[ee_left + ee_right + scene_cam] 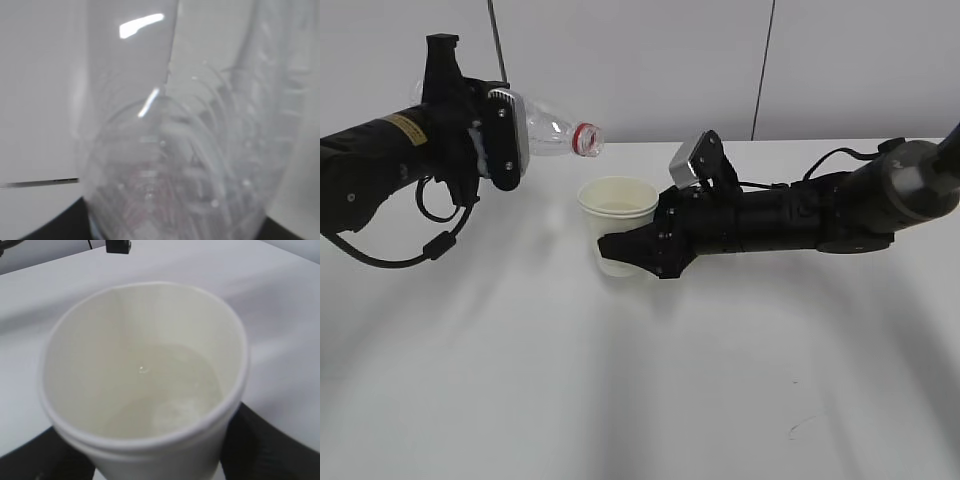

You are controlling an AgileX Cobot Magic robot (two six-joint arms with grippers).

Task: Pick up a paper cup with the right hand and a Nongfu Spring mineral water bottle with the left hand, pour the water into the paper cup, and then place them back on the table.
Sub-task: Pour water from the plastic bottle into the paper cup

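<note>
my left claw (505, 135) grips the tipped bottle (555, 133), mouth just above the paper cup (617, 238) clamped in my right claw (635, 252).

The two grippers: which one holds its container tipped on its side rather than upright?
The left gripper. Its water bottle lies roughly horizontal, red-ringed mouth toward the paper cup, which the right gripper holds upright, opening upward.
</note>
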